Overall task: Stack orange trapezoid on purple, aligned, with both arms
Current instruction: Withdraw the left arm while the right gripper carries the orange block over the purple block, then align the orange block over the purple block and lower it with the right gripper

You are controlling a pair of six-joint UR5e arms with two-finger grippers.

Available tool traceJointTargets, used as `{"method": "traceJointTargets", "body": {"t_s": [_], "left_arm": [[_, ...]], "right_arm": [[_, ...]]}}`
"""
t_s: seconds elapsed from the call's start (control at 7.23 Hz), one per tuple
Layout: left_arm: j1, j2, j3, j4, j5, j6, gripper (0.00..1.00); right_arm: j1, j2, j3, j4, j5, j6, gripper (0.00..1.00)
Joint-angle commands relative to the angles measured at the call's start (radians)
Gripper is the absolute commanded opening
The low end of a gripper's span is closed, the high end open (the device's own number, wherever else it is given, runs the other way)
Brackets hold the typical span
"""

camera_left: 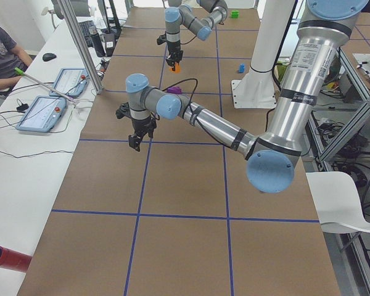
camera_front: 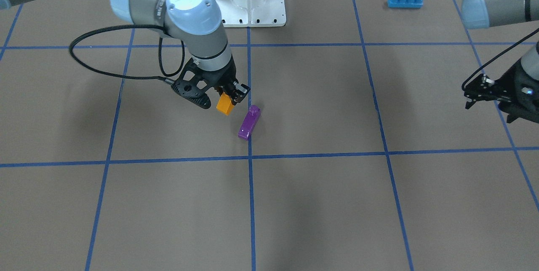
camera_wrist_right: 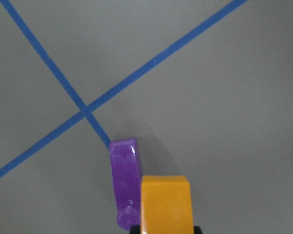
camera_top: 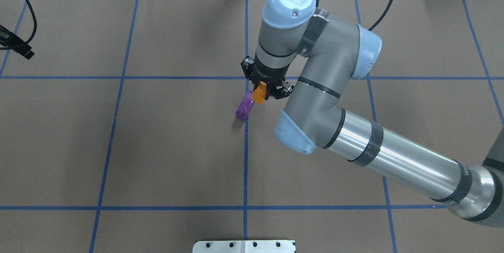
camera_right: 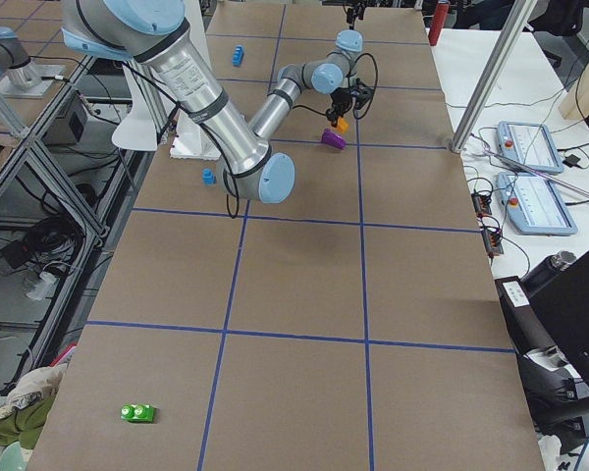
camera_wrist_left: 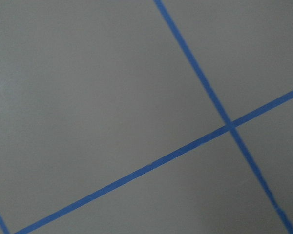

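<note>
Clamped on the small glossy orange sloped plastic brick (camera_front: 224, 104), the right gripper (camera_front: 227, 95) hangs just above the small glossy purple sloped plastic brick (camera_front: 249, 122), which lies on the table slightly to its left, stud end nearest (left gripper (camera_front: 473, 94) well apart, opening unclear).

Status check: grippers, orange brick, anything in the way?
Right gripper shut on orange trapezoid, beside purple, not stacked. Left gripper open, empty, far off. Nothing between the bricks.

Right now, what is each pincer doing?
Left pincer: open, empty.
Right pincer: shut on the small glossy orange plastic brick.
</note>
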Motion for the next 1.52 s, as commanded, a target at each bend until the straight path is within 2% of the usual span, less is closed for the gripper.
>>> {"method": "traceJointTargets", "body": {"t_s": [0.0,0.28,0.69,1.38], "left_arm": [[-0.026,0.037,0.007,-0.001,-0.001,0.058,1.00],[-0.026,0.037,0.009,-0.001,-0.001,0.058,1.00],[-0.025,0.038,0.013,-0.003,-0.001,0.058,1.00],[-0.023,0.040,0.016,-0.003,-0.001,0.058,1.00]], "right_arm": [[-0.070,0.062,-0.062,-0.009,-0.089,0.062,0.00],[-0.074,0.086,-0.121,0.001,-0.096,0.059,0.00],[-0.074,0.101,-0.139,0.000,-0.126,0.042,0.00],[-0.074,0.104,-0.165,0.001,-0.129,0.000,0.00]]}}
